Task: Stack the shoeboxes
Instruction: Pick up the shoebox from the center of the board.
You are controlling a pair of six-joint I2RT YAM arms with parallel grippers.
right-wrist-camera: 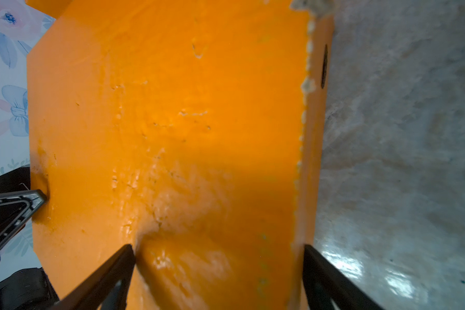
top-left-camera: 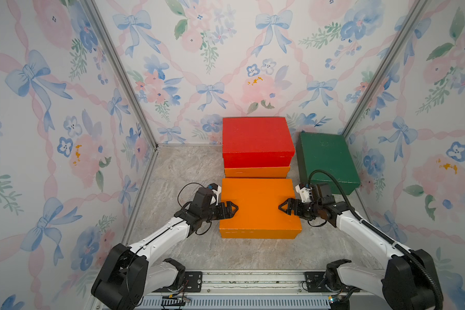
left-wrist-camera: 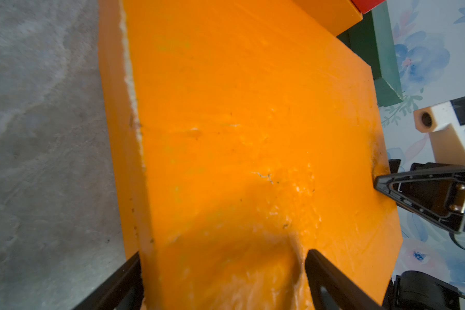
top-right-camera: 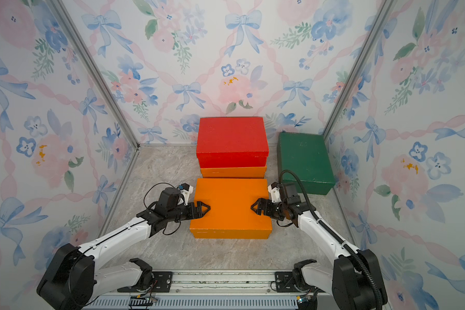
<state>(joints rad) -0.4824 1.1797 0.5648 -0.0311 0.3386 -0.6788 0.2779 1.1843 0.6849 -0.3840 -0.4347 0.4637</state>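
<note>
Stack so far: the red box [top-left-camera: 257,139] sits on the far orange box [top-left-camera: 257,172] at the rear of the worktop [top-left-camera: 188,174].
Loose boxes: the green box [top-left-camera: 326,161] stands alone just beside that stack, on the robot's right. The near orange box [top-left-camera: 259,212] lies just in front of the stack, seemingly flat on the worktop.
Left gripper [top-left-camera: 234,208]: at the middle of the near orange box's left short end. Its jaws are set wide and bite that end, one finger [left-wrist-camera: 317,265] on the lid top and the other [left-wrist-camera: 124,276] low against the end wall.
Right gripper [top-left-camera: 282,207]: mirrored at the right short end with the same bite, one finger [right-wrist-camera: 113,268] on the lid and the other [right-wrist-camera: 314,263] at the end wall.
Grip strength: cannot tell.
Material: painted cardboard, probably hollow and light. The lid gives, as a dent [left-wrist-camera: 293,239] at the fingertip shows. The paint is glossy, so likely slick.
Where to hold: the box is too wide for one pair of jaws, so the two short ends, mid-length and level, look right.
Risk: a bite mostly on the lid may lift the lid off its base, and uneven lifting would tilt the box.
Likely step: raising this box to go on the red box.
</note>
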